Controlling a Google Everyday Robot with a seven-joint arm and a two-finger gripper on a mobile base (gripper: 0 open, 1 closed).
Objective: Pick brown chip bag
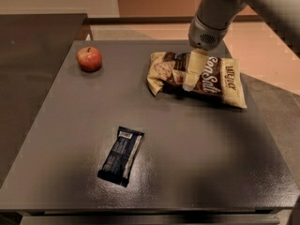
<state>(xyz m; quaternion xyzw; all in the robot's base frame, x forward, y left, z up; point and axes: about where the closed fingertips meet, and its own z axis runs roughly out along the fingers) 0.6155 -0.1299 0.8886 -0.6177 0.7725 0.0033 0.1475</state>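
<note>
The claw (191, 82) hangs over the middle of the brown chip bag (222, 81), at or just above its dark centre. From where I stand I can't tell whether it is open or closed. The grasp looks like the step in hand. I'd want it to come straight down and pinch a raised crease near the centre, gently, since a puffy bag may slip or crumple.

The bag lies at the back right of the worktop (197, 153), well apart from the apple (89, 59) and the dark bar wrapper (122, 155). It is crinkled, dark brown in the middle with tan ends, white script, and a chip picture at its left end.
</note>
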